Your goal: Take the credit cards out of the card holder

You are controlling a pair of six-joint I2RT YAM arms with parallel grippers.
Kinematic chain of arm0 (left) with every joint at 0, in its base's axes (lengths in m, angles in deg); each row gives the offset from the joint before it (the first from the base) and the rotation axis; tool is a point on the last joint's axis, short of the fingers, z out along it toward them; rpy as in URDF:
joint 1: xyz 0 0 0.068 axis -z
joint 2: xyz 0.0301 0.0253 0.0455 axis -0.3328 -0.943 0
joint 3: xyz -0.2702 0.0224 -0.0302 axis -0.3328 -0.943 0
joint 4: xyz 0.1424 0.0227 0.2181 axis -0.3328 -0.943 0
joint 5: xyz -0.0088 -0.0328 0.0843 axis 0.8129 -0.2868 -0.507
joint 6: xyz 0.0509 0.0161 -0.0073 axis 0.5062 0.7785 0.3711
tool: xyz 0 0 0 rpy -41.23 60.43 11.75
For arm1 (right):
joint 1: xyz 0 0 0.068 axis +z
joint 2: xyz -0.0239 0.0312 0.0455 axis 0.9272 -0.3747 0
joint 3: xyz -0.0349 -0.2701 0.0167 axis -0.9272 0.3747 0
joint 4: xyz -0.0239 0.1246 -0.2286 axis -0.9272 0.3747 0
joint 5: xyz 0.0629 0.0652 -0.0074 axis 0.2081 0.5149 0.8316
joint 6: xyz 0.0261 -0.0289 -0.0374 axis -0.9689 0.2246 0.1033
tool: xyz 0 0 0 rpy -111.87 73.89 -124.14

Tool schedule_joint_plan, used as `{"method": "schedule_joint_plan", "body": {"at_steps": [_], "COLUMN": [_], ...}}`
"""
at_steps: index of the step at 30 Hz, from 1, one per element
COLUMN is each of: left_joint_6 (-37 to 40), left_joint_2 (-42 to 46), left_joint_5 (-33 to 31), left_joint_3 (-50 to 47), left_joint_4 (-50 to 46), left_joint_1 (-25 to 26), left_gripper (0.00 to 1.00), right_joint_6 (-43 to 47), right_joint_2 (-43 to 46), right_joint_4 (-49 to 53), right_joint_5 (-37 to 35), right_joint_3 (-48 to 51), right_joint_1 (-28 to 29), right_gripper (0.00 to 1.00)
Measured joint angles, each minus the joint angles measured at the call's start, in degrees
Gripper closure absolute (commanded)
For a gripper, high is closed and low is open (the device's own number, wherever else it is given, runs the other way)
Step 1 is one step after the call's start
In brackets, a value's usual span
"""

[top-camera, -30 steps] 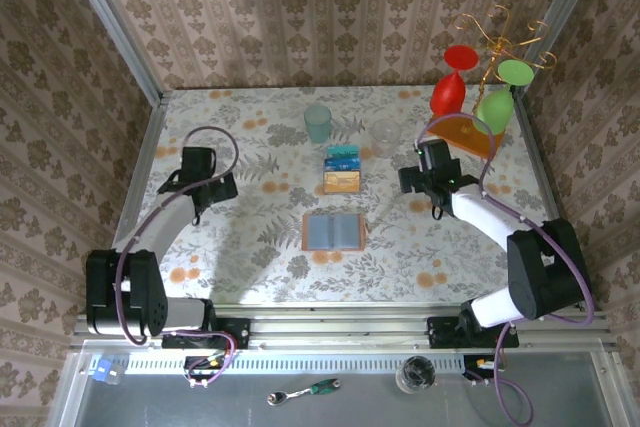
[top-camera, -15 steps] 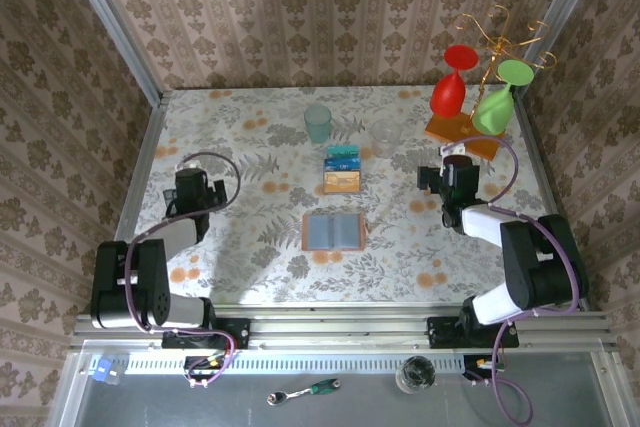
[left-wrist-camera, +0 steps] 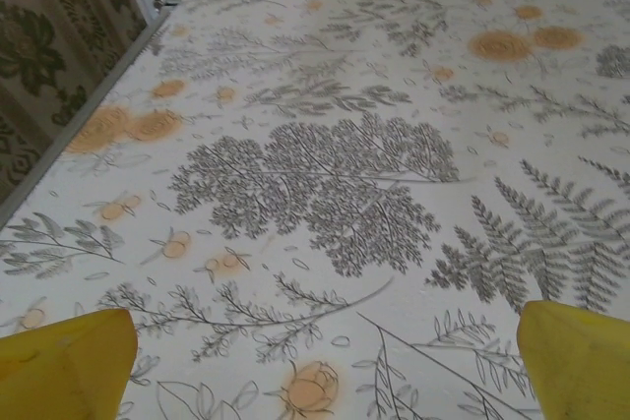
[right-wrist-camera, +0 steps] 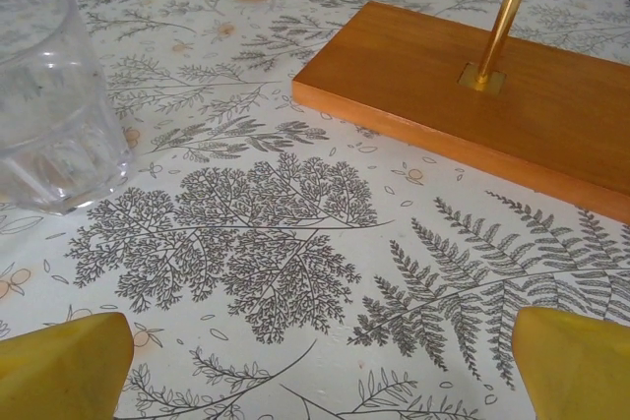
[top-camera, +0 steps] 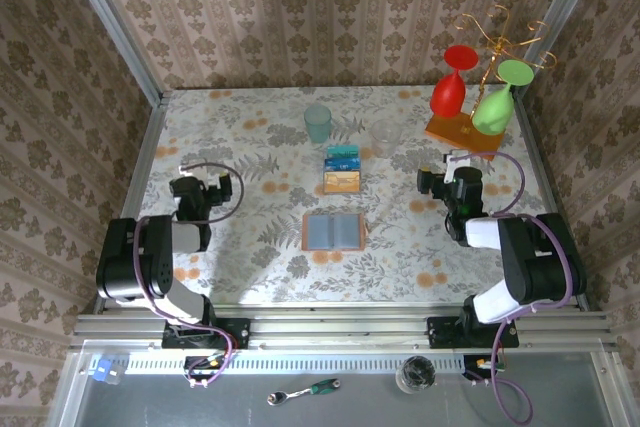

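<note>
Tabletop [top-camera: 250,237] overhead holds card holder [top-camera: 334,231]; right wrist catches tumbler [right-wrist-camera: 54,115].

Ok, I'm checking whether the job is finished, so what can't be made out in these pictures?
Top view: the card holder lies open; too small to tell if its pockets hold another card.
Top view: print on the blue-teal card and orange-tan card, too small.
Right wrist view: clear glass cut by the left edge, gold stem by the top edge.
</note>
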Motion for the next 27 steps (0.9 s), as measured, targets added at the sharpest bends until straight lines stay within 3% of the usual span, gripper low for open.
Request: {"method": "schedule_joint_plan", "body": {"at_steps": [13, 27], "left_joint_6": [3.15, 3.54], "left_joint_2": [-0.24, -0.24], "left_joint_5": [-0.50, -0.46], "left_joint_3": [0.04, 0.04], "left_joint_4": [1.60, 2.12], "left_joint_1": [2.97, 2.99], "left_gripper": [0.00, 0.00], "right_joint_6": [0.00, -0.02], "right_joint_2": [-0.04, -0.11], "right_joint_4": [-2.01, -2.12], "right_joint_5": [0.52, 0.52], "right_joint_3": [0.11, 0.11], "right_joint_1": [-0.07, -0.07], "right_gripper": [0.00, 0.00]}}
